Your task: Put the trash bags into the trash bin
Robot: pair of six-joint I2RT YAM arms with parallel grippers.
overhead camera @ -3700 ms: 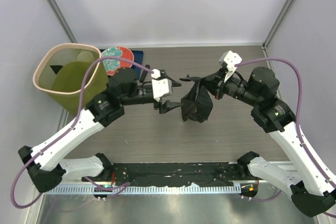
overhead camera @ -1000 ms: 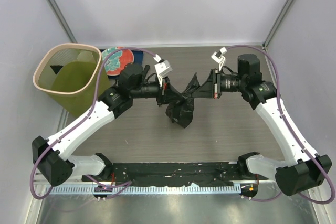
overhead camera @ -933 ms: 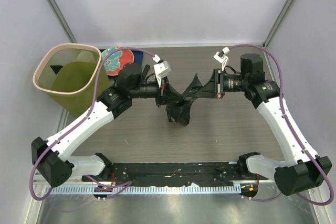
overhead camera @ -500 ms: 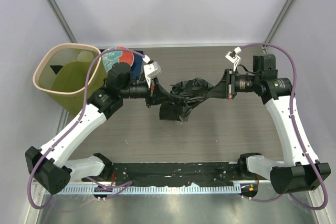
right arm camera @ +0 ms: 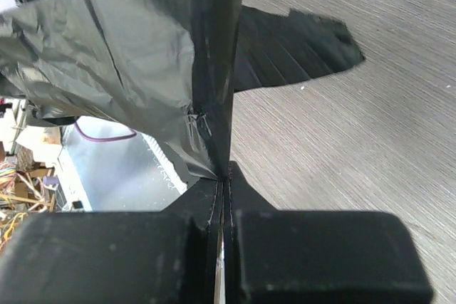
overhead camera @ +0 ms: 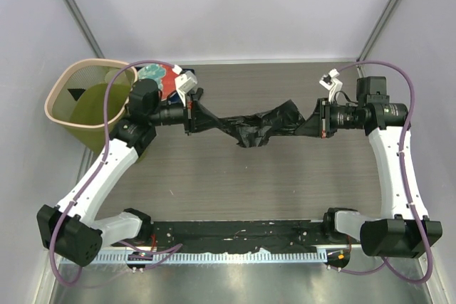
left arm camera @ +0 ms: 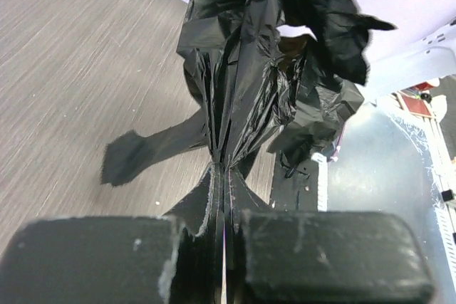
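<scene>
Trash bags hang in the middle of the top view, pulled out long like a rope between the two hands. The left hand is clenched on one end. In its own wrist view its fingers press tight on the folded black film. The right hand is clenched on the other end, and its wrist view shows the same tight pinch. The bags look lifted off the counter. The crumpled middle sags a little, and I cannot tell if it brushes the wood.

The trash bin stands at the upper left of the frame, just past the left arm and beside a red and teal plate. The bags are not in the bin yet. So the picking up looks done. The carrying over and the dropping in are left to do. I think the bunch must go left and up over the rim, and then both hands must let go.
</scene>
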